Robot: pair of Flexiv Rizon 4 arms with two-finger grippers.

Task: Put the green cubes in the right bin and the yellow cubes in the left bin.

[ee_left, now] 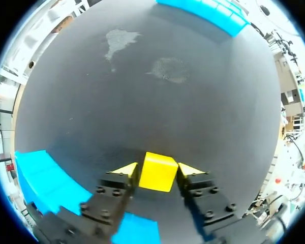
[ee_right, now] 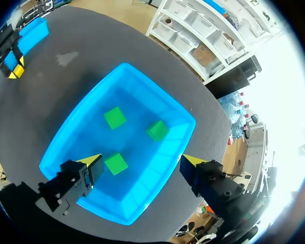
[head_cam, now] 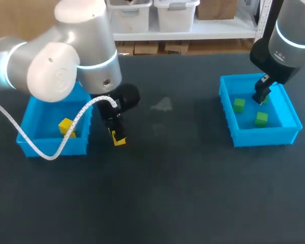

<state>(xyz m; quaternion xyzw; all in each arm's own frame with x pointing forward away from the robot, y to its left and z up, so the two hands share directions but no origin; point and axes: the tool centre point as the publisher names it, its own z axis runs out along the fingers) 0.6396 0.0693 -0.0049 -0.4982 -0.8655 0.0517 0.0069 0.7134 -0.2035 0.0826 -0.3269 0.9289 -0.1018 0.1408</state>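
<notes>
**Q:** What does the left end effector (ee_left: pixel 157 170) carry?

**A:** Its two fingers are closed on a yellow cube (ee_left: pixel 157 173), with one yellow tip pressed against each side face. In the head view this end effector sits left of centre, just right of the left bin (head_cam: pixel 51 146). The cube is at its tips, low over the dark surface (head_cam: pixel 168 193). Whether the cube touches the surface cannot be told.

**Q:** What lies in the left bin?

**A:** Two more yellow cubes rest on the bin floor, near the front. The arm's white cable (head_cam: pixel 40 148) loops across the bin's front wall.

**Q:** And the right end effector (ee_right: pixel 141 161)?

**A:** Its fingers stand wide apart and hold nothing. It hangs over the right bin (ee_right: pixel 71 145), which in the head view occupies the right of the frame.

**Q:** Where are the green cubes?

**A:** All three lie on the floor of the right bin, apart from one another.
- The first green cube (ee_right: pixel 115 163) lies beneath the open fingers, close to one tip.
- The second green cube (ee_right: pixel 115 117) and the third green cube (ee_right: pixel 157 130) lie farther ahead of the fingers.

In the head view, the end effector partly hides one of the three.
</notes>
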